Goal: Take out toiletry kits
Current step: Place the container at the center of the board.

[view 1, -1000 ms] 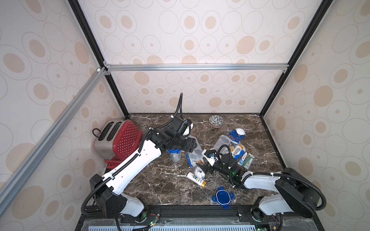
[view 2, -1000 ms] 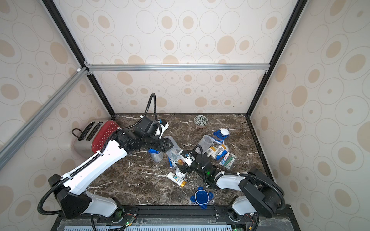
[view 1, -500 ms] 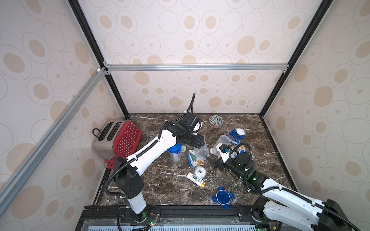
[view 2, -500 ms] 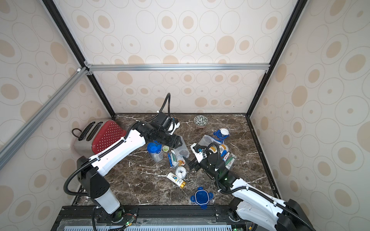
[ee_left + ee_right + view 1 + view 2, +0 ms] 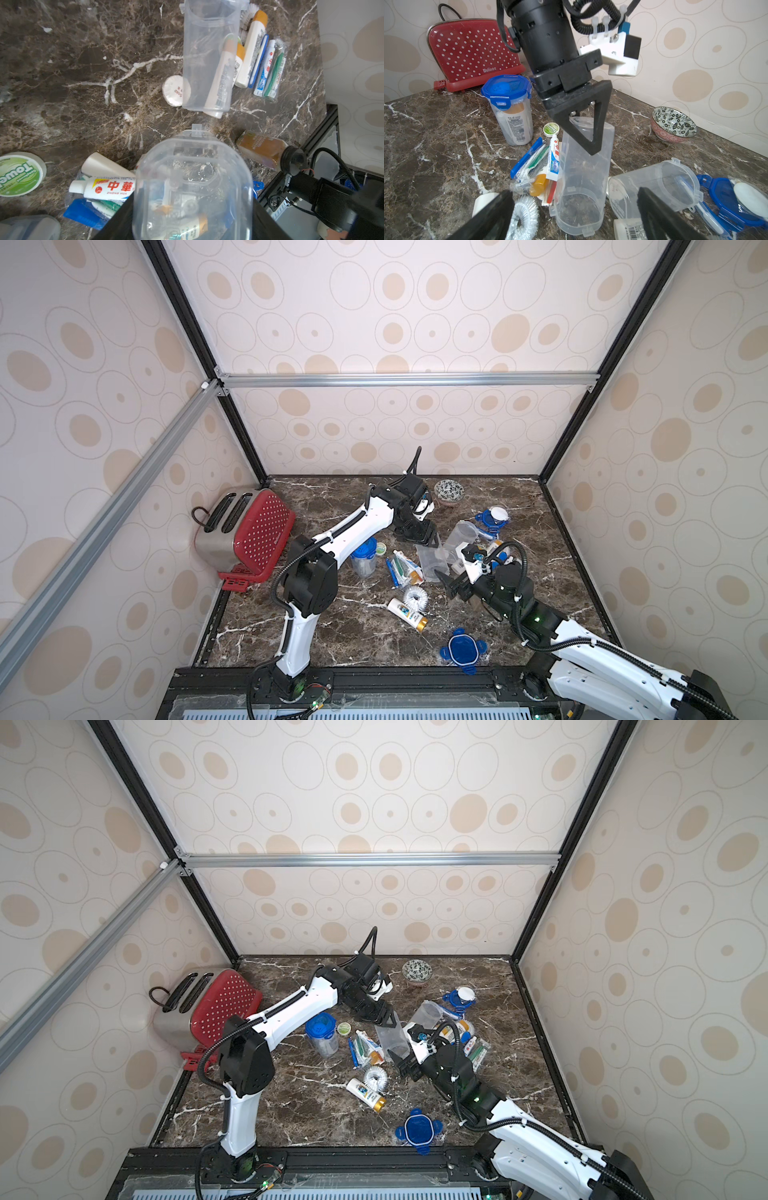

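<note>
- Both top views are showing you the whole bench [image 5: 361, 639] from high above its front edge.
- Your left wrist camera is facing down, close over the clear jar [image 5: 193, 187] and toiletry kits [image 5: 108, 187].
- Your right wrist camera is looking low toward the back left corner, sharing both.

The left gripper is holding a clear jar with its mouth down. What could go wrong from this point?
1. The left gripper pinches the empty clear jar only at its base end; the smooth plastic could slip and drop onto the toiletries beside it.
2. The open right gripper sits close to the jar's mouth; moving in could strike the jar.
3. The closed blue-lid jar stands right beside the left arm; a swing might topple it.
</note>
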Robot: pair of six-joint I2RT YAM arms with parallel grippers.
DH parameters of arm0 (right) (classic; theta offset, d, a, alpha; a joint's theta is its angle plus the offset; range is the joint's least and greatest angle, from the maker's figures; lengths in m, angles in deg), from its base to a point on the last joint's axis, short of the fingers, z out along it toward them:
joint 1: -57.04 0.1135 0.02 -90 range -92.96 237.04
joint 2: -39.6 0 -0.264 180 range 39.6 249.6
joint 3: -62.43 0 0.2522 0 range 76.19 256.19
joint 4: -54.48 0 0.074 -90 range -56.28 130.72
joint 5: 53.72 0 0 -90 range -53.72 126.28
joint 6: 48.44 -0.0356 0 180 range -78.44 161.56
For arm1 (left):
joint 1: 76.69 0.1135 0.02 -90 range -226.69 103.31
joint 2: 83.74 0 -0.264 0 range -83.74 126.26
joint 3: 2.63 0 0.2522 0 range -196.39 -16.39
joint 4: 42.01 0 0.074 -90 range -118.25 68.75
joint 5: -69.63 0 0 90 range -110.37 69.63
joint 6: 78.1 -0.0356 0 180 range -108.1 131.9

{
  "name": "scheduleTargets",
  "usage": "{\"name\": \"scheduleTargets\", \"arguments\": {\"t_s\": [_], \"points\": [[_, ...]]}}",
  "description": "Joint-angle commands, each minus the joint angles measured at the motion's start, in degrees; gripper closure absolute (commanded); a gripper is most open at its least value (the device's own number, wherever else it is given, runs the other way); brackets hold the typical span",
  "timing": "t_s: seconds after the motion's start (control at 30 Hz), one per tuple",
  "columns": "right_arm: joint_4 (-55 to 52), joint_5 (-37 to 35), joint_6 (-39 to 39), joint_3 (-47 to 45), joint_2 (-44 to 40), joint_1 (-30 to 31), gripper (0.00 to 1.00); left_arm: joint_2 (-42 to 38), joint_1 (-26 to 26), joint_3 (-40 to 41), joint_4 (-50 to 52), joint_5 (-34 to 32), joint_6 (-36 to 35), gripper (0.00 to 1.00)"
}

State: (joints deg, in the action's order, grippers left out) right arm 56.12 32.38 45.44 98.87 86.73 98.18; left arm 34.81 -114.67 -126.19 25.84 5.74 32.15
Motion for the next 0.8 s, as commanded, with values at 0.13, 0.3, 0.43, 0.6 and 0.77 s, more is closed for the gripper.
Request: {"name": "scheduleTargets", "arguments": {"t_s": [0.13,0.3,0.43,0.6,0.77], "points": [[-0.4,-0.39,-0.44,-0.57,-1.09,-0.14,0.04,5.54,0.84,-8.02,7.83,-0.59,-2.66,0.25],[-0.72,0.22,-0.48,-0.53,-1.34,-0.17,0.04,8.14,1.33,-11.98,10.97,-4.27,-2.95,0.01],[-0.98,0.38,-0.58,-0.5,-1.21,-0.11,0.04,8.76,1.94,-14.22,11.88,-6.07,-2.98,0.01],[-0.12,0.54,-0.9,-0.88,-1.39,-0.11,0.04,3.53,2.03,-15.09,10.51,-7.33,-3.45,0.01],[-0.55,3.08,-1.5,-0.21,-0.15,-0.12,0.04,-7.97,2.03,-10.97,6.93,-12.74,-3.48,0.01]]}}
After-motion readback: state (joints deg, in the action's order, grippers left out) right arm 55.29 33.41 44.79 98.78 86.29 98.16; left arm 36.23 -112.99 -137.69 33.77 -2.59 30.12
